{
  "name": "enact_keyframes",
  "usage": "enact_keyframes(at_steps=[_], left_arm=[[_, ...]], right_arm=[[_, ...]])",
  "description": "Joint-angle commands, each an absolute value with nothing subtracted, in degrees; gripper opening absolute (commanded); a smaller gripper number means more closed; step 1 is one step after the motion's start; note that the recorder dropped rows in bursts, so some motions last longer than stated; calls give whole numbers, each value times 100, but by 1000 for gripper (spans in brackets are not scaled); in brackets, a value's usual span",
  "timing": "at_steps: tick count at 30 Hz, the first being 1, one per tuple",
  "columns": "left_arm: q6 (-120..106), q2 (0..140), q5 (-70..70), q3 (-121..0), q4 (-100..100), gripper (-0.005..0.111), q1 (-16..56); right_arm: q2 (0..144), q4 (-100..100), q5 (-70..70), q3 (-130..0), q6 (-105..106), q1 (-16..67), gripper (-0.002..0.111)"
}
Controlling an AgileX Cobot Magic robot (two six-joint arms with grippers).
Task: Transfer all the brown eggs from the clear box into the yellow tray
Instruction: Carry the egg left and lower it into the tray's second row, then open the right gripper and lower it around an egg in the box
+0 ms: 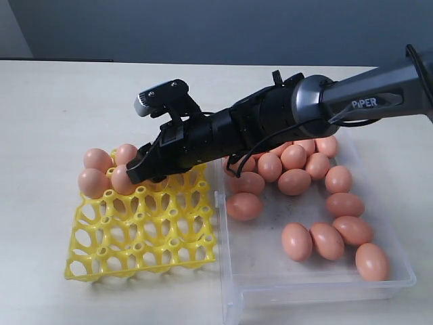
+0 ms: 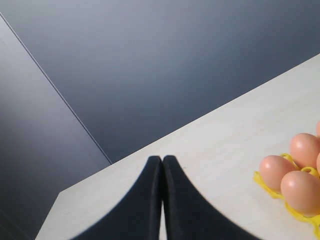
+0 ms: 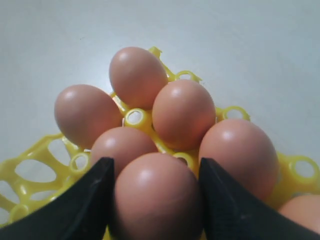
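Right wrist view: a smooth orange-brown egg (image 3: pixel 152 200) is clamped between the black fingers (image 3: pixel 95 200) of the right gripper (image 3: pixel 156 167), low over the bright yellow lattice egg tray (image 1: pixel 140 191).
Seating: whether that egg already rests in a cup cannot be told.
Neighbours: other matte brown eggs (image 3: pixel 182 114) stand in cups just beyond it, the nearest close beside the fingers.
Source: the clear shallow plastic box (image 1: pixel 304 288) lies just beside the tray on the pale bench (image 1: pixel 54 101), with the right arm stretched low across its eggs.
Left gripper (image 2: pixel 162 161): fingers pressed together on nothing, parked apart from the tray's corner.
Risk: spreading the fingers in so tight a cluster could nudge seated eggs off their cups. A release above a peg rather than a cup could send the egg rolling. Too hard a squeeze could crack the shell.
Count, tray: five seated eggs plus the held one, and the edge of another at the frame's corner.
Count, box: thirteen in plain sight, with two or three more partly behind the arm.
Count, rest: one tray, one box, two grippers.
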State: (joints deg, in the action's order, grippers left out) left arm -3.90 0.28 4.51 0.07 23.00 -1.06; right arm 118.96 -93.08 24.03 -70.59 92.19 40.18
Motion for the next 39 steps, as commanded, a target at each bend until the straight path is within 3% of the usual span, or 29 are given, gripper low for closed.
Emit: enact_keyframes(at_steps=[1,8,14,33,38,39], left_arm=[[-365,0,433,0,2317,0,-46],[-365,0,433,0,2317,0,-46],[-365,0,433,0,2317,0,-46],[-365,0,433,0,2317,0,-46],[-365,0,433,0,2317,0,-46],[-365,0,433,0,2317,0,-46]], right_arm=[[11889,-9285,2470,-7062,9344,4010,31],[11889,-9285,2470,-7062,9342,4010,32],[11889,-9285,2513,-7062,9342,4010,50],[11271,-8768,2118,-7062,9232,3998,50],[10436,-6758,1531,-7047,7178,3998,50],[10108,-5183,1749,-7047,5317,3938,50]])
